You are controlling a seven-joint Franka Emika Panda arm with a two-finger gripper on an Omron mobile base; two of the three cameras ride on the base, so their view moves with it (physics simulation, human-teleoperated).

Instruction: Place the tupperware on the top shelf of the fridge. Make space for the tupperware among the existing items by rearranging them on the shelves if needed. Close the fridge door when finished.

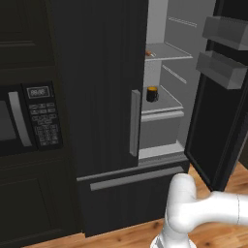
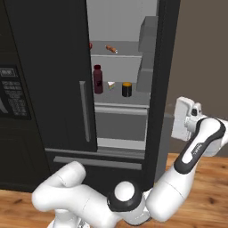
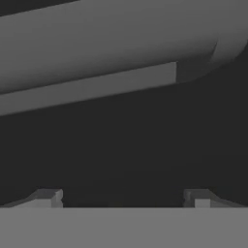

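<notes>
Hand (image 3: pixel 121 198) spread wide and empty, facing a grey bar on a dark panel beside the fridge (image 2: pixel 49 67); I can't find the tupperware from here; inside the fridge, the top shelf (image 2: pixel 129 50) holds a skewer (image 2: pixel 111 48); I judge the tub light, stiff, slippery; I'd pinch across opposite walls.

Black fridge (image 2: pixel 49 67) with right door open, skewer (image 2: pixel 111 48) and red fruit (image 2: pixel 91 45) on top shelf (image 2: pixel 129 50), dark-red bottle (image 2: pixel 98 79), small wedge (image 2: pixel 110 85), black mug with an orange inside (image 2: pixel 127 89) below, white arm's hand beside the door.
</notes>
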